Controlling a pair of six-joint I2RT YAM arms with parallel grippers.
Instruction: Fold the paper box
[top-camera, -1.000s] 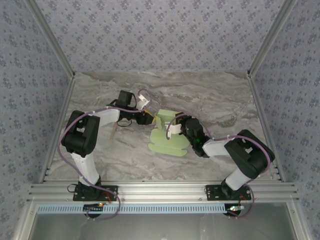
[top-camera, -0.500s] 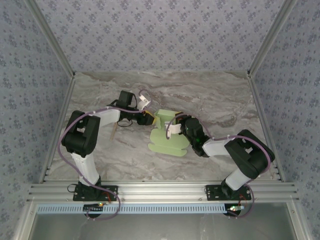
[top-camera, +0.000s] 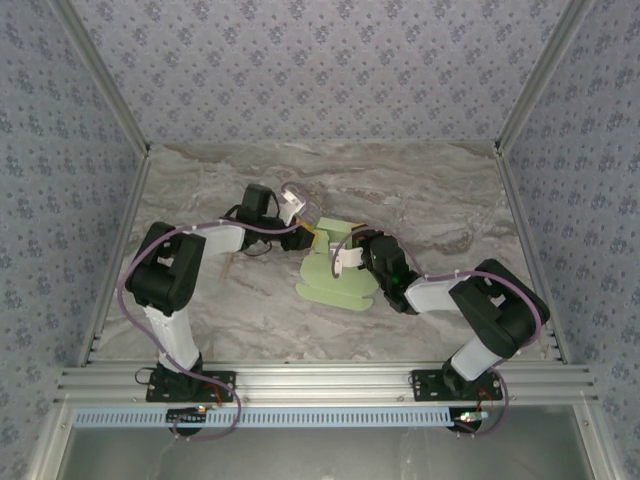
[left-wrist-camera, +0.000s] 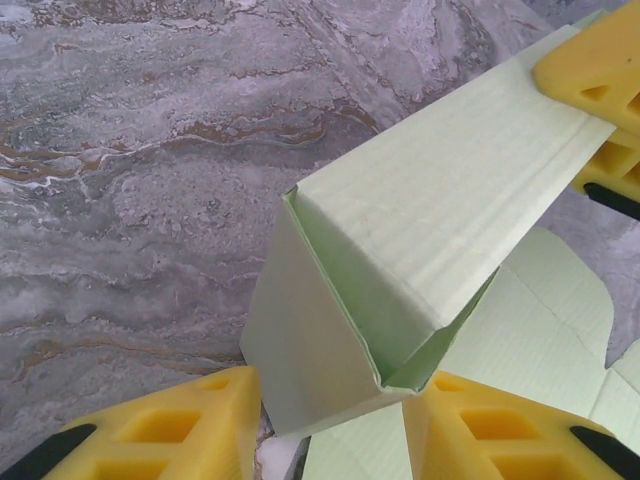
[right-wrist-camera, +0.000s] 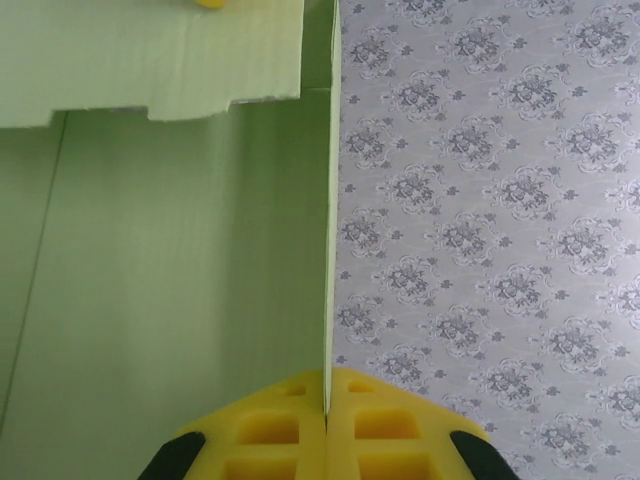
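Top view: the paper box (top-camera: 332, 282), a pale green die-cut card partly erected, lies near the middle of the marble tabletop (top-camera: 200, 320). Its flat base sheet, with a scalloped flap edge, spreads toward 6 o'clock, and a raised panel (top-camera: 331, 238) stands at its 12 o'clock end. The left gripper (top-camera: 305, 238) meets the box from about 10 o'clock. The right gripper (top-camera: 346, 256) reaches in from about 4 o'clock and sits over the box's 2 o'clock corner.

Left wrist view: the raised panel (left-wrist-camera: 440, 210) slopes up toward 1 o'clock above the tabletop (left-wrist-camera: 130, 180), and a second panel is folded down from it along a crease to form an open wedge. The left gripper (left-wrist-camera: 330, 430) is partly open, with one yellow finger (left-wrist-camera: 170, 435) at 7 o'clock and the other at 5 o'clock, and the wedge's lower corner sits between them. Whether either pad presses on the card cannot be told. At 1 o'clock, the right gripper (left-wrist-camera: 597, 125) pinches the far end of the raised panel.

Right wrist view: the right gripper (right-wrist-camera: 327, 425) is closed, with both yellow pads (right-wrist-camera: 275, 430) pressed together on the thin edge of the paper box (right-wrist-camera: 170, 250). The card runs edge-on from the pads toward 12 o'clock. The inner green face fills the 9 o'clock half, and the patterned wall (right-wrist-camera: 490, 200) fills the 3 o'clock half.
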